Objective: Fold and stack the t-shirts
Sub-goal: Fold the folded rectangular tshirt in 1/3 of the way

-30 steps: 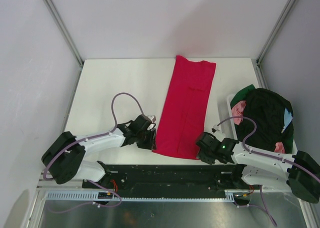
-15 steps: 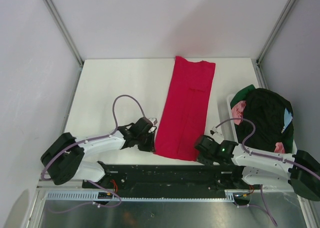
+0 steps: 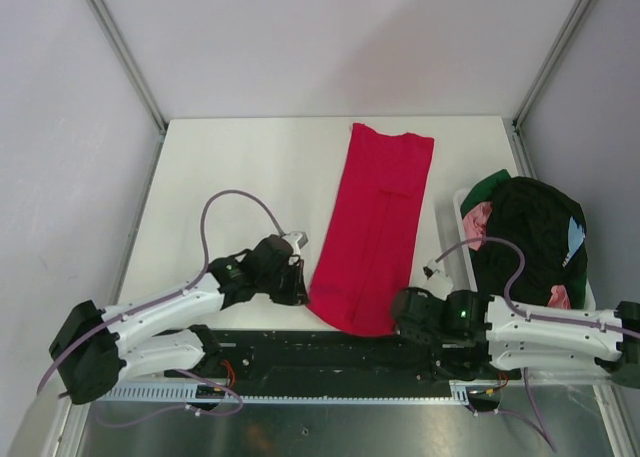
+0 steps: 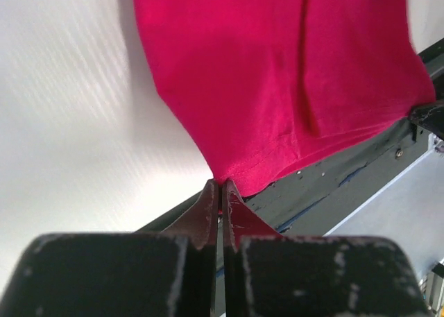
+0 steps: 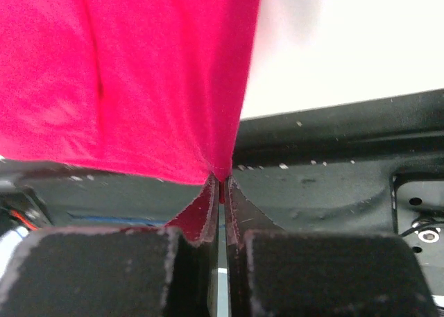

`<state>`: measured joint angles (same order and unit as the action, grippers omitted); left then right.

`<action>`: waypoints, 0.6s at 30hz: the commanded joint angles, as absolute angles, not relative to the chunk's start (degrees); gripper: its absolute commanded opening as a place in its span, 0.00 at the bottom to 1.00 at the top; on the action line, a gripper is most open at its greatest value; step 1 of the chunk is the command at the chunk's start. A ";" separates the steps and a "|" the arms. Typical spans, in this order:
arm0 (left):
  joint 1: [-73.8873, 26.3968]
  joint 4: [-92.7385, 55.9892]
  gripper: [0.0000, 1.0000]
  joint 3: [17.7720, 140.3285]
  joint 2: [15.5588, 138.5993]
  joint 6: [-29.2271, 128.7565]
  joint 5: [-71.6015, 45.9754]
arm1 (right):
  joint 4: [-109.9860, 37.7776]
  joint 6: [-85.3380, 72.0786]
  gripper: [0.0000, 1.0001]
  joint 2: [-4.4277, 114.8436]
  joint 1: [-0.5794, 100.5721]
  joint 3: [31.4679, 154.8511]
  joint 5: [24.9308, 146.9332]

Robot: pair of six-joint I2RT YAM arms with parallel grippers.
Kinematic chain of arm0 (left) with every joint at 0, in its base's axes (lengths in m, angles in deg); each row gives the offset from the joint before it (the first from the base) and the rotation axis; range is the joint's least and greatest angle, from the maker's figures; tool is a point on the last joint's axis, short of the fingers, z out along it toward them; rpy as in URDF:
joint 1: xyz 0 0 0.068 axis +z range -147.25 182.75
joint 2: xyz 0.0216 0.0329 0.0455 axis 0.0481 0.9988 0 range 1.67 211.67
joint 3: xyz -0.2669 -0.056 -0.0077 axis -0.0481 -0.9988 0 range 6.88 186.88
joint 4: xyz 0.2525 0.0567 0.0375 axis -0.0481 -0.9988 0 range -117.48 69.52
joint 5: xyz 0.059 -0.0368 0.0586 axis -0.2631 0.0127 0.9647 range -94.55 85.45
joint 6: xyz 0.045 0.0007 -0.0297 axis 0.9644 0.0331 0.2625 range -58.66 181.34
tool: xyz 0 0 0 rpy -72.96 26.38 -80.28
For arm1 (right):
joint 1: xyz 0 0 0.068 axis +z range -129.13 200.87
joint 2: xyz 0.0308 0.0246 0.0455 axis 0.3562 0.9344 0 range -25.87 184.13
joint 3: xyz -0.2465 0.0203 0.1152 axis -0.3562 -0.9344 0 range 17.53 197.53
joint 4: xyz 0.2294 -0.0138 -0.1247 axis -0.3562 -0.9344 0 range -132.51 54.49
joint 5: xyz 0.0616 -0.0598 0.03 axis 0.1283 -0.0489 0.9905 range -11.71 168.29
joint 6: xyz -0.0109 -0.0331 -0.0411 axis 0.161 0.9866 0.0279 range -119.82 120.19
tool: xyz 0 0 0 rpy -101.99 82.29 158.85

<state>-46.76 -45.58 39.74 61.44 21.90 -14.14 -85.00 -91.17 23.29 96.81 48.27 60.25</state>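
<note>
The left end effector point(image 4: 221, 189) is clamped on the near left corner of the red shirt point(image 3: 375, 217), which lies lengthwise on the surface point(image 3: 230, 177); the right end effector point(image 5: 220, 182) pinches the near right corner. Lifting both corners evenly should fold it square.

I read this as a lab robot cell: plain grey wall panels point(image 3: 340, 37) at 12, silver aluminium frame posts point(image 3: 122, 52) at 10 and 2, white flat tabletop point(image 3: 240, 187), slotted grey cable duct point(image 3: 140, 390) at 6.

Long red t-shirt point(image 3: 375, 227) lengthwise on table, near hem sagging.
</note>
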 commanded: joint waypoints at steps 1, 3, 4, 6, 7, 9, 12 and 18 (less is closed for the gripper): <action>-46.54 -46.28 0.00 48.92 66.92 24.20 -12.70 | -89.61 -85.55 0.00 23.43 88.28 54.68 54.62; -45.72 -46.20 0.00 53.25 71.33 25.49 -12.04 | -87.71 -78.69 0.00 23.37 80.64 56.37 55.12; -45.12 -46.08 0.00 55.64 73.72 26.19 -11.85 | -85.91 -74.76 0.00 23.66 76.11 57.07 56.16; -43.60 -45.75 0.00 60.67 78.90 27.68 -11.72 | -81.38 -67.13 0.00 25.38 67.37 58.26 59.07; -42.79 -45.60 0.00 63.39 81.51 28.34 -11.74 | -78.74 -63.93 0.00 26.65 63.68 58.81 60.59; -40.84 -45.59 0.00 68.78 87.37 29.45 -11.84 | -73.78 -58.56 0.00 30.24 57.67 60.21 63.06; -38.31 -45.49 0.00 76.61 95.27 30.84 -11.75 | -67.37 -52.62 0.00 38.51 51.23 63.47 65.26; -33.71 -45.41 0.00 89.88 108.68 33.43 -12.38 | -59.73 -46.21 0.00 54.97 42.86 71.87 67.93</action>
